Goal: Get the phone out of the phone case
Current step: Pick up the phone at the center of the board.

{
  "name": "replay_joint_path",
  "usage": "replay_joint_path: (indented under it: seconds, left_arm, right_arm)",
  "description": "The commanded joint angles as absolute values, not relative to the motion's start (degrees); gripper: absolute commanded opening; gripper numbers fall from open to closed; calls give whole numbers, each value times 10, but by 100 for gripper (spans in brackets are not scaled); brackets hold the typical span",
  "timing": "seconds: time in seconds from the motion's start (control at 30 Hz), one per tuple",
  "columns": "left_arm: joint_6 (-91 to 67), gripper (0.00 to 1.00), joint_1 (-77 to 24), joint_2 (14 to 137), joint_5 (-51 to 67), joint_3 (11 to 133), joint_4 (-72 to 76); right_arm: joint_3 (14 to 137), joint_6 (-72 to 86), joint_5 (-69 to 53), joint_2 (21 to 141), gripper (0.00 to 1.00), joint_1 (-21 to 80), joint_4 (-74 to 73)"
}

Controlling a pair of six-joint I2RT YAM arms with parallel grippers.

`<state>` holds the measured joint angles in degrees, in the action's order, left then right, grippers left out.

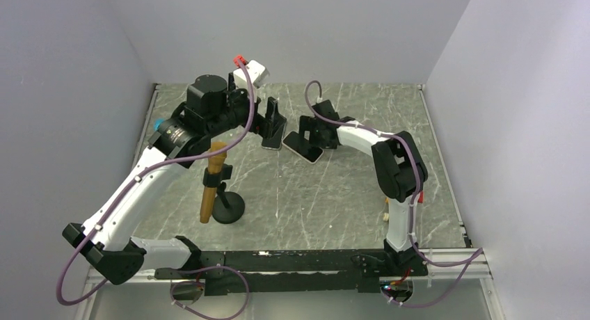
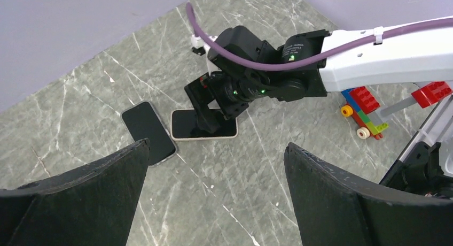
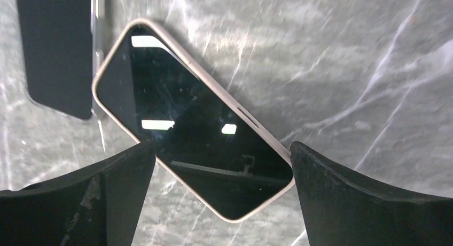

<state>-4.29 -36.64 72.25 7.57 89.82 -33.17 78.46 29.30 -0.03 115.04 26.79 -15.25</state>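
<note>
The phone (image 3: 192, 144), with a glossy black screen and a cream rim, lies flat and screen up on the marble table. It also shows in the left wrist view (image 2: 203, 124) and the top view (image 1: 306, 150). The phone case (image 3: 53, 48), dark with a clear edge, lies flat beside it, apart from the phone, and also shows in the left wrist view (image 2: 148, 131). My right gripper (image 3: 221, 147) is open and low over the phone's near end, one finger on each side. My left gripper (image 2: 216, 144) is open and empty, above the table near the case (image 1: 273, 138).
A brown tool on a black round stand (image 1: 216, 188) sits at the centre left. A small pile of toy bricks (image 2: 366, 115) lies under the right arm. Grey walls close in the left, back and right sides.
</note>
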Motion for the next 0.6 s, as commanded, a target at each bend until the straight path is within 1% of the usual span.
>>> replay_joint_path:
  seconds: [0.0, 0.13, 0.33, 0.57]
  left_arm:
    - [-28, 99, -369, 696, 101, 851, -289]
    - [-27, 99, -371, 669, 109, 790, -268]
    - [-32, 99, -375, 650, 95, 774, -252]
    - [-29, 99, -374, 634, 53, 759, -243]
  right_arm:
    - [808, 290, 28, 1148, 100, 300, -246]
    - [813, 220, 58, 1153, 100, 333, -252]
    - [807, 152, 75, 1154, 100, 357, -230]
    - [818, 128, 101, 1175, 100, 377, -233]
